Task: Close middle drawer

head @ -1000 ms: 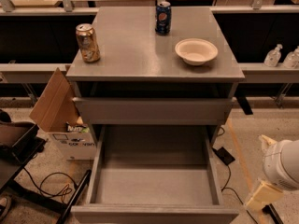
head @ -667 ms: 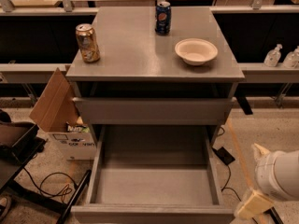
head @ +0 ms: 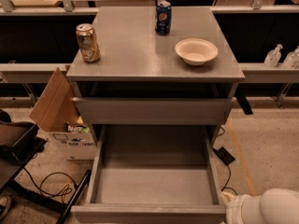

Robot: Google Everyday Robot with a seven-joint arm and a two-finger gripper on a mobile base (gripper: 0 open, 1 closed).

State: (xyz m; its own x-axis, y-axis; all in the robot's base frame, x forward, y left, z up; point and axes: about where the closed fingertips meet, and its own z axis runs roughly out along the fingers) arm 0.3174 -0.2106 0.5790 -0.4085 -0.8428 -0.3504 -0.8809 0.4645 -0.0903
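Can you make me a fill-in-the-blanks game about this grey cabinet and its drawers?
The middle drawer is pulled out, and inside it is ___.
On the cabinet top stand a bowl and ___ cans.
The gripper is partly in view with the robot's white arm, at the bottom ___ corner.
Missing words: empty, two, right.

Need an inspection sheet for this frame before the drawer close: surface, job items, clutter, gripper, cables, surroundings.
Surface: grey cabinet top, carrying three items.
Job's things: middle drawer pulled far out, box looks empty; upper drawer appears slightly ajar.
Clutter: gold can left, blue can at back, pale bowl right, all upright.
Gripper: partly in view with the white arm, bottom right, by the middle drawer's right front corner.
Cables: black cable looped on floor left; second cable on floor right.
Surroundings: open cardboard box left; clear bottles on right ledge.
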